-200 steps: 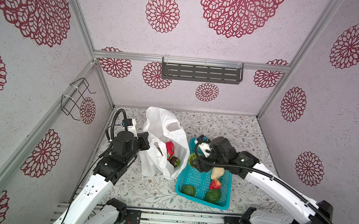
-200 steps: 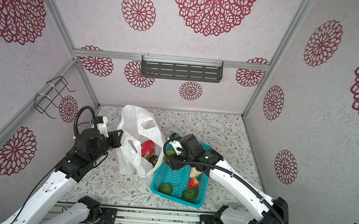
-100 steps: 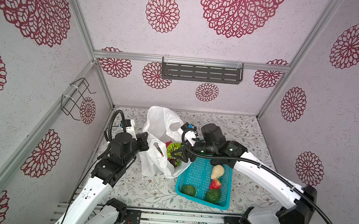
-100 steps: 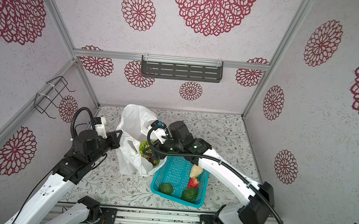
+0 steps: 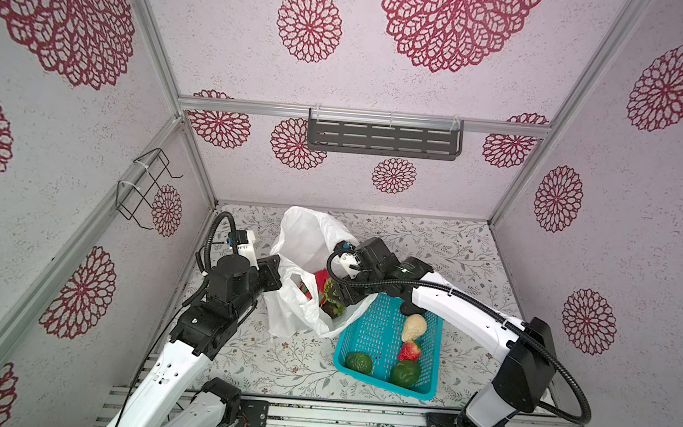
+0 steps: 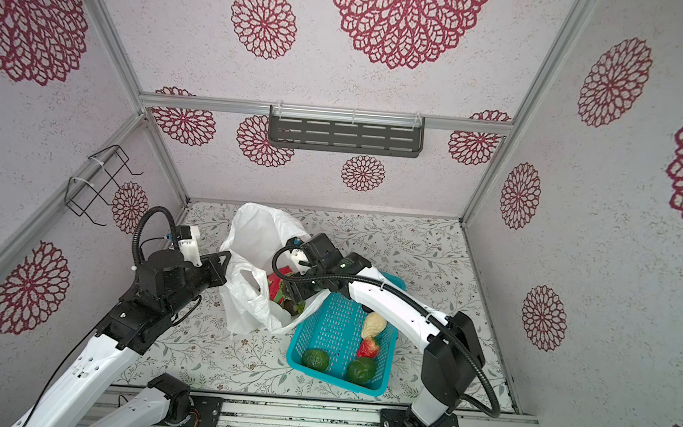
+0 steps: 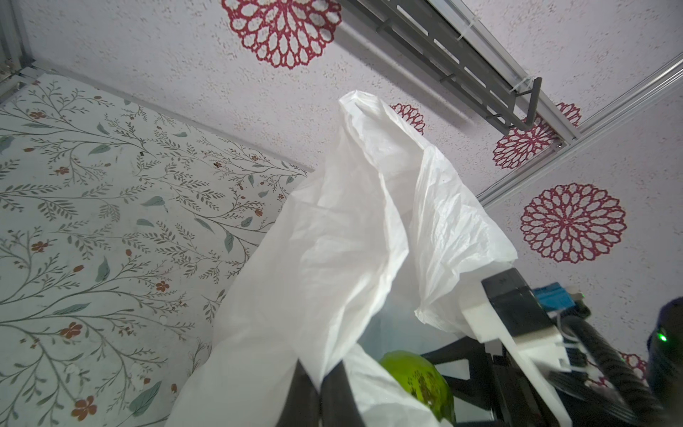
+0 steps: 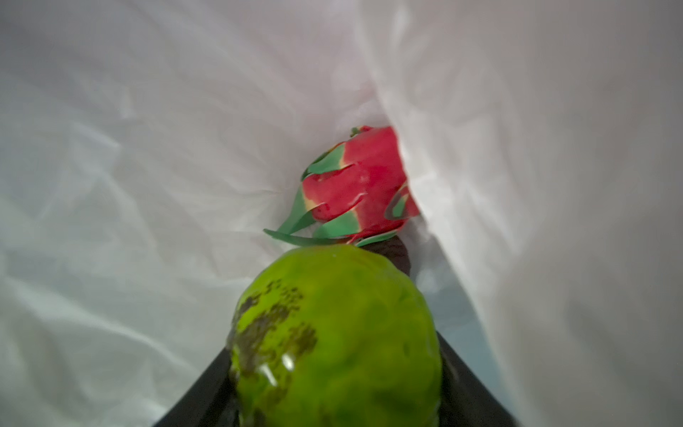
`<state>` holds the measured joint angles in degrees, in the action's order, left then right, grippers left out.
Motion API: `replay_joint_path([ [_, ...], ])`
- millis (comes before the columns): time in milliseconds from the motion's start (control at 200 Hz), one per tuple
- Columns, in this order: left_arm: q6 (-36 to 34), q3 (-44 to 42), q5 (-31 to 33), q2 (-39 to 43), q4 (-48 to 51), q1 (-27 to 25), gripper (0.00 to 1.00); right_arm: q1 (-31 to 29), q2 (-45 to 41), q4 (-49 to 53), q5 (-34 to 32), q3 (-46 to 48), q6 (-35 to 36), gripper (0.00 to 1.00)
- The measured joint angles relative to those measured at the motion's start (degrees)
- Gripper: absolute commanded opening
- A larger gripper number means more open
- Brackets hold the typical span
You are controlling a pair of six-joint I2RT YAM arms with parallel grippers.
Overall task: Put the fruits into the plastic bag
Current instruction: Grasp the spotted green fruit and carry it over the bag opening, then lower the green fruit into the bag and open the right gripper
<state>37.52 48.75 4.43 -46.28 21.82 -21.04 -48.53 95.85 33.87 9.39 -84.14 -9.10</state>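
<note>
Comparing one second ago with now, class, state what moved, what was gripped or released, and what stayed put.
The right gripper carried the light-green fruit from over the teal basket leftwards into the mouth of the plastic bag, near the dragon fruit, still gripping it. Unchanged: the left gripper stays shut on the bag's edge; the pear, strawberry and two dark green fruits remain in the basket.

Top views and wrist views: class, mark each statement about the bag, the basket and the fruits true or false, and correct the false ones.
1. The right gripper holds the light-green fruit inside the plastic bag. True.
2. The dragon fruit lies in the teal basket. False: it lies in the plastic bag.
3. The left gripper is shut on the plastic bag. True.
4. The teal basket holds two fruits. False: four, the pear shape, the strawberry and two dark green fruits.
</note>
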Motion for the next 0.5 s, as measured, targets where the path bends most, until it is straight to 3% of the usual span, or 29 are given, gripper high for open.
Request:
replay_joint_path([
  [165, -0.02, 0.00, 0.04, 0.22, 0.15, 0.00, 0.00, 0.00, 3.19, 2.71, -4.79, -0.24, -0.02, 0.71],
  [310, -0.02, 0.00, 0.22, 0.42, 0.31, 0.00, 0.00, 0.00, 3.76, 3.19, -5.44, -0.22, -0.39, 0.86],
  [500, -0.02, 0.00, 0.22, 0.52, 0.35, 0.00, 0.00, 0.00, 3.56, 2.03, -5.73, 0.46, -0.66, 0.91],
])
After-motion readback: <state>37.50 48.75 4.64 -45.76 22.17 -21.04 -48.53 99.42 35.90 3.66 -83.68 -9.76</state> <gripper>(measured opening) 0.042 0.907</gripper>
